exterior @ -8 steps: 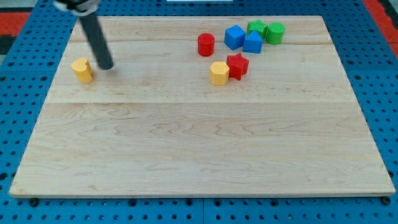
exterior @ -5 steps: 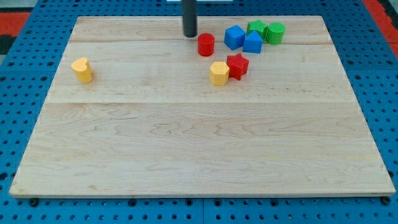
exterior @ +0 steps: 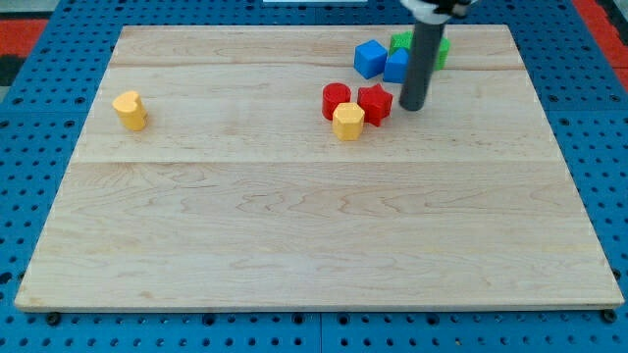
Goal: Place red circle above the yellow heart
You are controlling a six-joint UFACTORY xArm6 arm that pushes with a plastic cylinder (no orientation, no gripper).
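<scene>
The red circle (exterior: 336,99) is a short red cylinder near the board's upper middle. It is just short of the red star (exterior: 374,102) on its right and touches a yellow hexagon block (exterior: 347,122) just below. The yellow heart (exterior: 129,110) sits alone far off at the view's left. My tip (exterior: 412,106) is on the board just right of the red star, well right of the red circle. The rod rises toward the view's top and hides part of the blocks behind it.
Two blue blocks (exterior: 370,58) (exterior: 396,66) and green blocks (exterior: 401,42) cluster at the view's top right, partly behind the rod. The wooden board (exterior: 314,245) lies on a blue pegboard surface.
My tip swept from beside the yellow heart across the top to right of the red star. The red circle moved down and slightly right, now near the red star and against the yellow hexagon.
</scene>
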